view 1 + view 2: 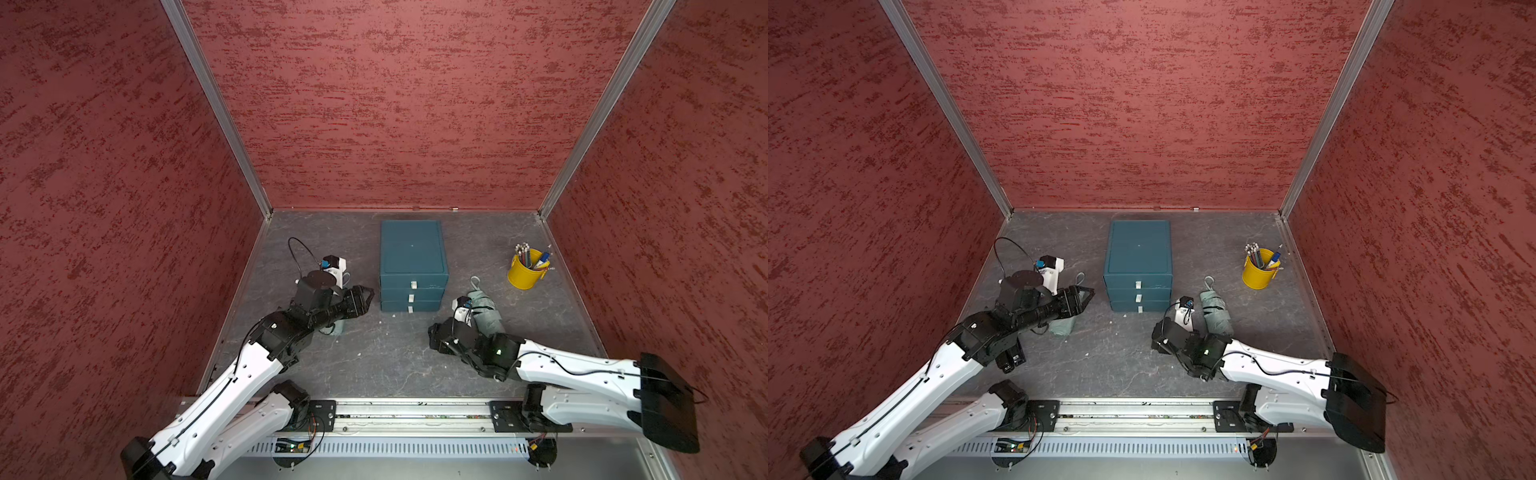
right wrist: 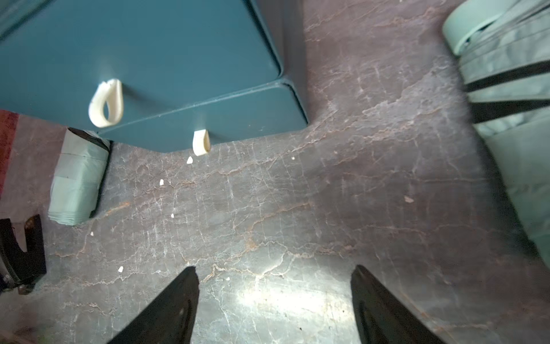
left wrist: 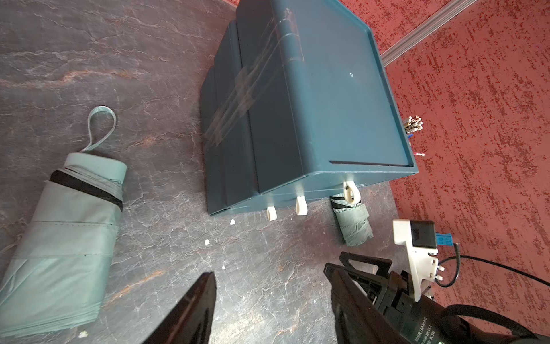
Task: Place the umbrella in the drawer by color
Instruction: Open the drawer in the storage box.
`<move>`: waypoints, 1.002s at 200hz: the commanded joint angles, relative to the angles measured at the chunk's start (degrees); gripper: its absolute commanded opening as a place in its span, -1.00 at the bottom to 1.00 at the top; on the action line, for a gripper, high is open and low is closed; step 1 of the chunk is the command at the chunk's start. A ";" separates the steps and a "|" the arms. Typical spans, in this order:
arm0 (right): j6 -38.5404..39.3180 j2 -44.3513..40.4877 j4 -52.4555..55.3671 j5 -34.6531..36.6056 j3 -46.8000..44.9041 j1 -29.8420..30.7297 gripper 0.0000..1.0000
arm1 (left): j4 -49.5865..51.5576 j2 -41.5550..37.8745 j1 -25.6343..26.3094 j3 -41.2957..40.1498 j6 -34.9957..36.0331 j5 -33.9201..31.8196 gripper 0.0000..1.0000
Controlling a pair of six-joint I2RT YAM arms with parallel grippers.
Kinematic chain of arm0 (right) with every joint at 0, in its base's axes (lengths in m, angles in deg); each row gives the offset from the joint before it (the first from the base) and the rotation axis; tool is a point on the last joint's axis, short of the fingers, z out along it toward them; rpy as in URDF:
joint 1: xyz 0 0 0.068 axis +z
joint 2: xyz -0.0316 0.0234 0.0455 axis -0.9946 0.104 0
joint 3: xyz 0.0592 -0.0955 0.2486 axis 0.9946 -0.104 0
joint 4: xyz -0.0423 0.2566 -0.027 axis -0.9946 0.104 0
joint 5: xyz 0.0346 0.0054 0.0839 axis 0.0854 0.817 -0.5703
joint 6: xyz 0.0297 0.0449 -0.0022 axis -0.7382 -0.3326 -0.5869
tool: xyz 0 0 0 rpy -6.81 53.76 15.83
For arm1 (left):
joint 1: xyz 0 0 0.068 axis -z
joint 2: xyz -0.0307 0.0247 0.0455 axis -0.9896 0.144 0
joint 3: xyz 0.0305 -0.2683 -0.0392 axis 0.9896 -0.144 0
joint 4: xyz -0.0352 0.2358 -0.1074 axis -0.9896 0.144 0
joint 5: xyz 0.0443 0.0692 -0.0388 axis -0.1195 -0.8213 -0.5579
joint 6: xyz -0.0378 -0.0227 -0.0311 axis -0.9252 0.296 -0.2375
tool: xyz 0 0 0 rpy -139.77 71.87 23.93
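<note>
1. Two arms reach in from the near rail. The left one rises at the elbow, its forearm angled toward the teal drawer chest (image 1: pixel 411 249).
2. Its left gripper (image 3: pixel 269 269) hangs close to the chest's left side, jaws spread with nothing between them.
3. Below that forearm, the pale mint umbrella (image 3: pixel 65 232) lies folded on the table (image 1: pixel 395 365).
4. The right arm stays low, its wrist bent down toward the table in front of the chest.
5. Its right gripper (image 2: pixel 275 268) is released and empty, with bare table between the fingers.
6. Just beside it lies the grey-green umbrella (image 1: pixel 484 311), right of the chest.
7. All three drawers are shut.
</note>
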 commanded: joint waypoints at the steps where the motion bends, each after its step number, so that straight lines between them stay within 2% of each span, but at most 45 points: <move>1: -2.05 -4.19 -2.13 5.42 -3.38 0.33 0.66 | 1.85 -1.10 0.52 0.36 -0.96 -2.38 0.28; 15: -1.65 -7.27 -5.88 6.07 -7.07 0.13 0.64 | 3.54 -1.31 0.52 0.99 -1.27 -3.89 0.28; 40: 4.96 -10.82 -8.35 2.68 -8.59 -0.06 0.62 | 5.95 -2.11 0.42 2.49 -1.10 -7.80 0.30; 85: 11.07 -12.03 -3.75 0.39 -7.30 -0.10 0.55 | 10.44 -4.05 0.33 2.73 -2.36 -11.55 0.32; 116: 12.20 -11.22 -7.37 -3.73 -8.55 -0.23 0.47 | 11.93 -6.27 0.20 2.19 -2.47 -12.46 0.33; 144: 10.16 -9.82 -11.05 -6.17 -10.50 -0.21 0.42 | 11.14 -6.04 0.25 2.39 -1.91 -11.78 0.34; 168: 9.62 -8.70 -15.23 -8.89 -12.39 -0.23 0.39 | 8.00 -3.79 0.23 1.50 0.32 -8.55 0.34; 200: 8.80 -5.22 -27.56 -13.59 -15.67 -0.14 0.37 | 2.33 0.42 1.63 1.21 2.14 -5.14 0.33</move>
